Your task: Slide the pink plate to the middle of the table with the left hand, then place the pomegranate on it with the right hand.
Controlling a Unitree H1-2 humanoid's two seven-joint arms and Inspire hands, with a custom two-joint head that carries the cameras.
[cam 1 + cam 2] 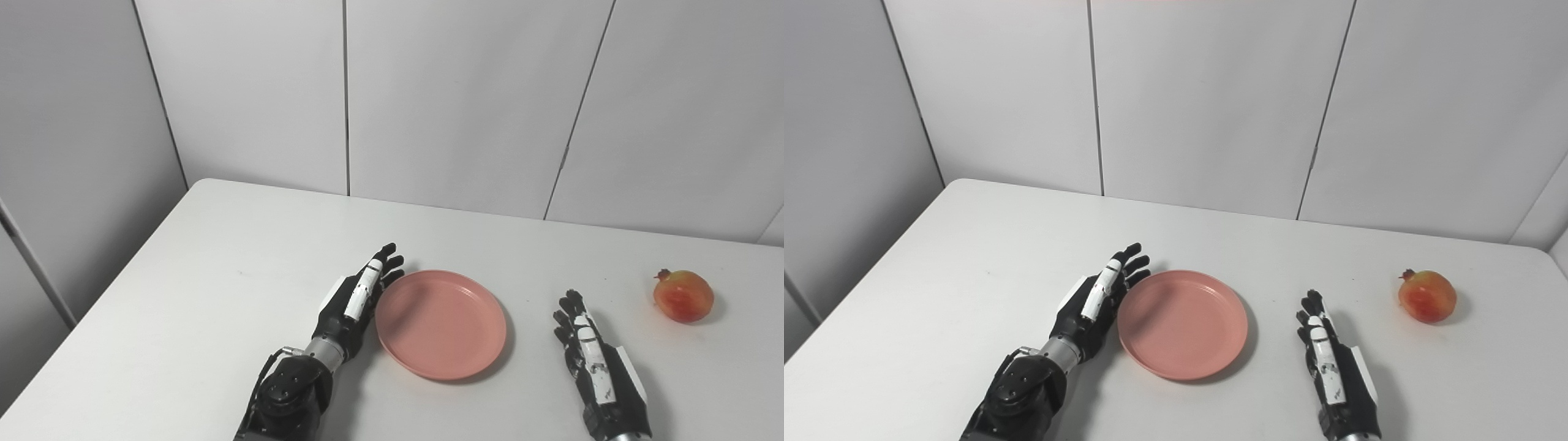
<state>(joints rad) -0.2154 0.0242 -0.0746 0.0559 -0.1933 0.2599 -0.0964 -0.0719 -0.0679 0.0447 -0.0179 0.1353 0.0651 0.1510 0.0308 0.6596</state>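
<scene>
You see a round, shallow pink plate (pixel 441 324) lying flat and empty near the middle of the desk, closer to its front edge. A red-and-yellow pomegranate (pixel 683 297) rests well apart from it toward the desk's right edge, its crown pointing up-left.

left arm (pixel 288 398): cut by bottom edge | right arm (pixel 615 416): cut by bottom edge

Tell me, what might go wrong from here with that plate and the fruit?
The left hand rests edge-on against the pink plate's left rim, so a further push could send the plate past the middle, toward the waiting right hand. The pomegranate is round and lies near the table's right side; a clumsy reach by the open fingers could roll it away.
</scene>
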